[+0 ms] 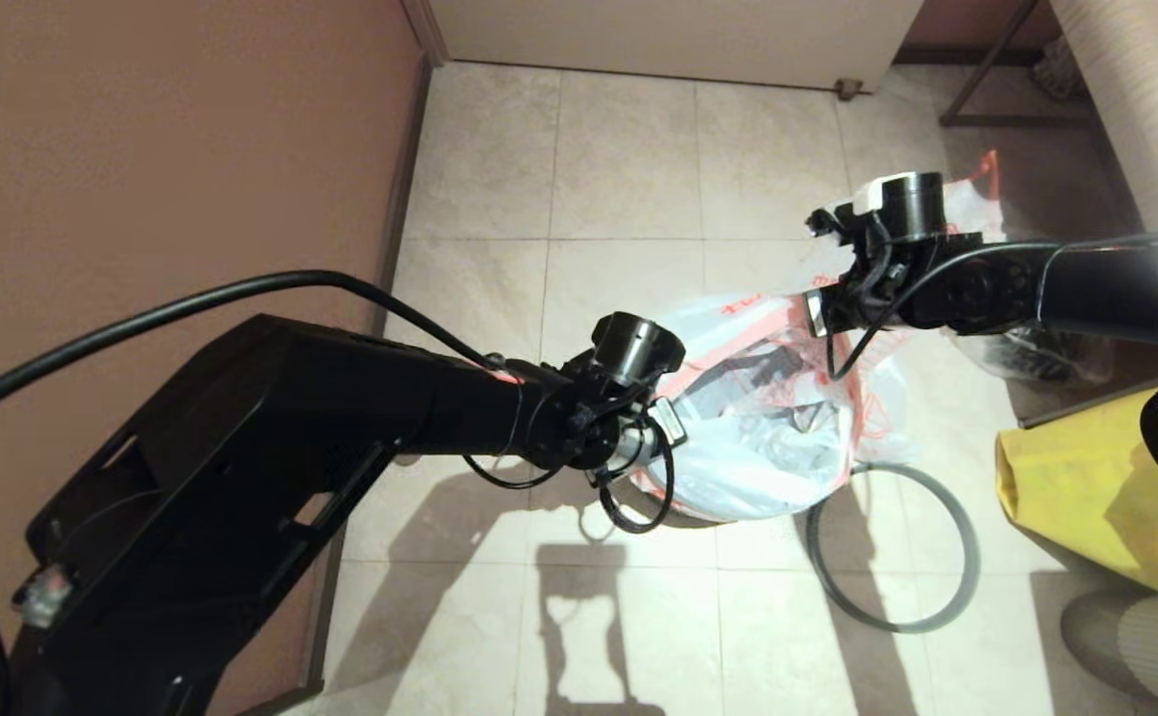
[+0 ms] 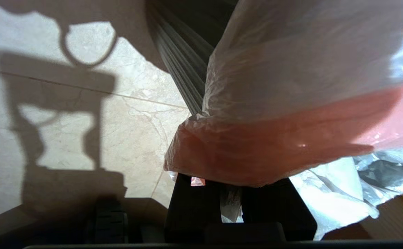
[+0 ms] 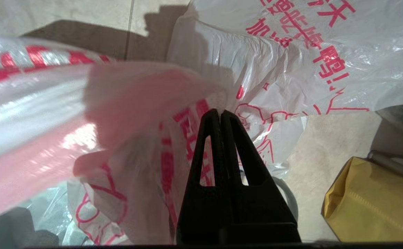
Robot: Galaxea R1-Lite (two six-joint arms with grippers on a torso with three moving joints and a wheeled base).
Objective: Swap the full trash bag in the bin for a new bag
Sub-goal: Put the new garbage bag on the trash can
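Note:
The new bag, thin white plastic with red print, is stretched open between both grippers over the bin, whose dark ribbed wall shows beside the bag's red-edged rim. My left gripper is shut on the near-left rim, with film pinched between its fingers. At the far-right rim, my right gripper is shut on the printed film and holds it up. The full trash bag stands on the floor behind my right wrist, mostly hidden.
The grey ring rim lies on the floor tiles right of the bin. A big yellow bag sits at the right, with a clear bag of dark contents behind it. A brown wall runs along the left.

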